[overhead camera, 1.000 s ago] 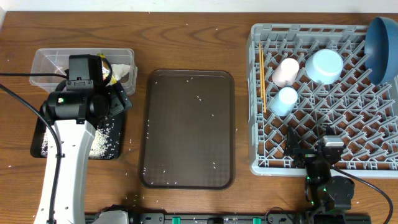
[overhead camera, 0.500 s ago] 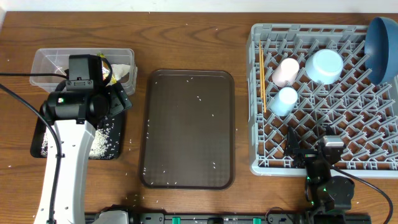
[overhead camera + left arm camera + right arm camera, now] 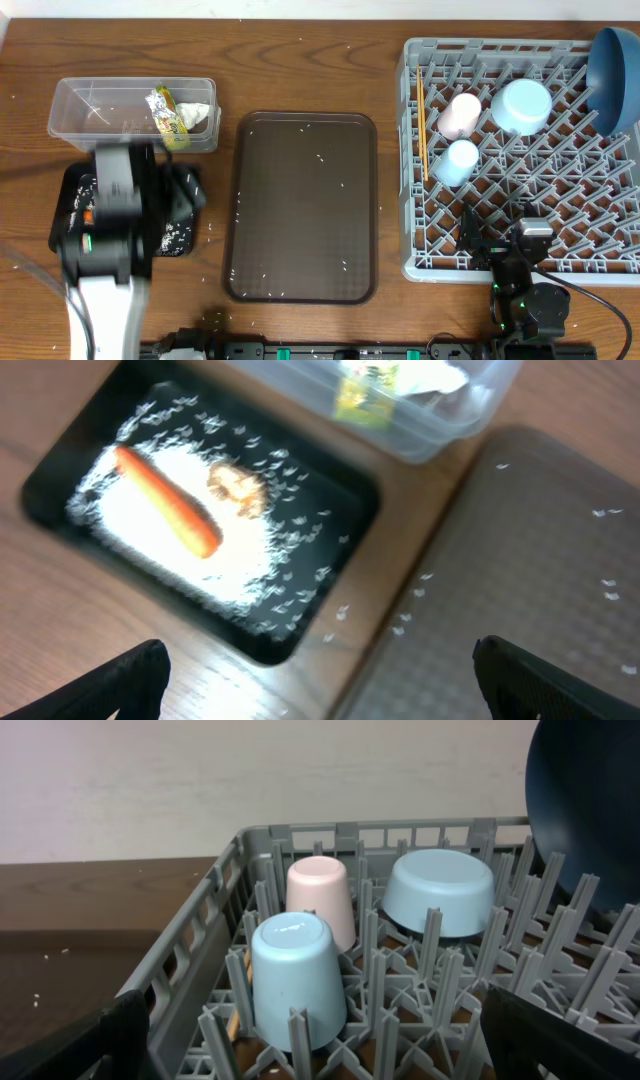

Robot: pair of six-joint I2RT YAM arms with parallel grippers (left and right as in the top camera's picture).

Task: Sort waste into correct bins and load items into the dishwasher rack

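Both left fingers point(image 3: 135, 678) and right fingers point(image 3: 560, 1040) stand apart, empty. Rice grains point(image 3: 140, 532), some strewn on the brown tray point(image 3: 300, 220) mid-frame, look light and loose; sweep, don't pinch.

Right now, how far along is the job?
Done: pink cup, blue cup, small bowl, big bowl and chopsticks sit in the rack; carrot, rice and food lump in the black tray; wrapper and napkin in the clear tub. In hand: nothing; left gripper and right gripper open. Left: perhaps only stray grains on the brown tray.
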